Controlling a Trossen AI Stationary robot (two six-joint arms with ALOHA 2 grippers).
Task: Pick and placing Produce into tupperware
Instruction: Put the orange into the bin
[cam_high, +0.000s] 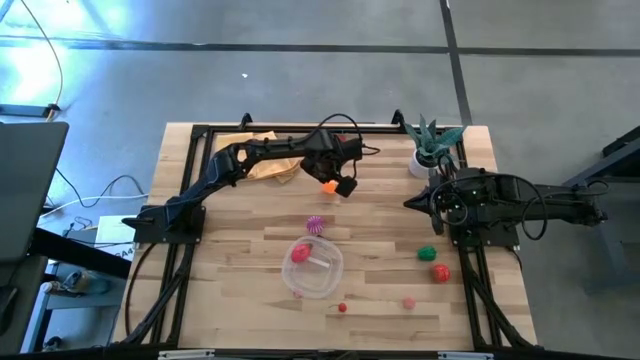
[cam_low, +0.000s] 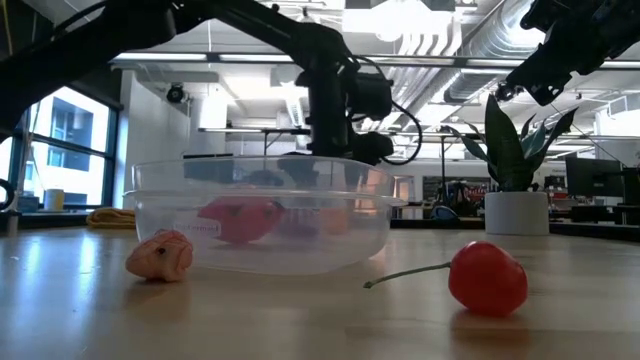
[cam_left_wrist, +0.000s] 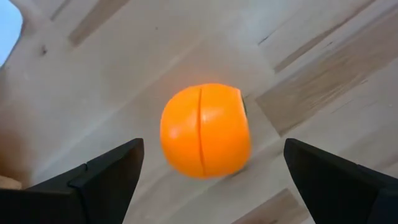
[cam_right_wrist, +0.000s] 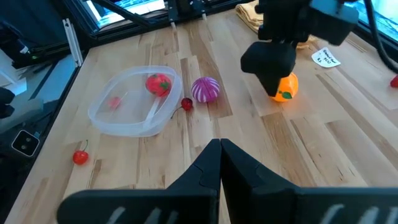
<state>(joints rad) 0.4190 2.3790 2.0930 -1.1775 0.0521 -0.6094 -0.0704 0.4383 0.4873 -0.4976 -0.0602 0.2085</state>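
Observation:
My left gripper (cam_left_wrist: 212, 152) is open and points down over an orange toy fruit (cam_left_wrist: 205, 130) that rests on the table, one finger on each side of it and neither touching. The high view shows this gripper (cam_high: 340, 185) near the table's far middle. The clear tupperware (cam_high: 315, 266) sits near the middle of the table with a red fruit (cam_right_wrist: 158, 83) inside. A spiky magenta fruit (cam_high: 317, 224) and a small cherry (cam_right_wrist: 186, 104) lie just beyond it. My right gripper (cam_right_wrist: 219, 149) is shut and hovers at the right (cam_high: 412, 203).
A green fruit (cam_high: 427, 253), a red one (cam_high: 440, 272), a pink one (cam_high: 408, 302) and a small red cherry (cam_high: 342, 307) lie to the right of and in front of the tupperware. A potted plant (cam_high: 428, 150) and a yellow-tan cloth (cam_high: 265, 160) sit along the far edge.

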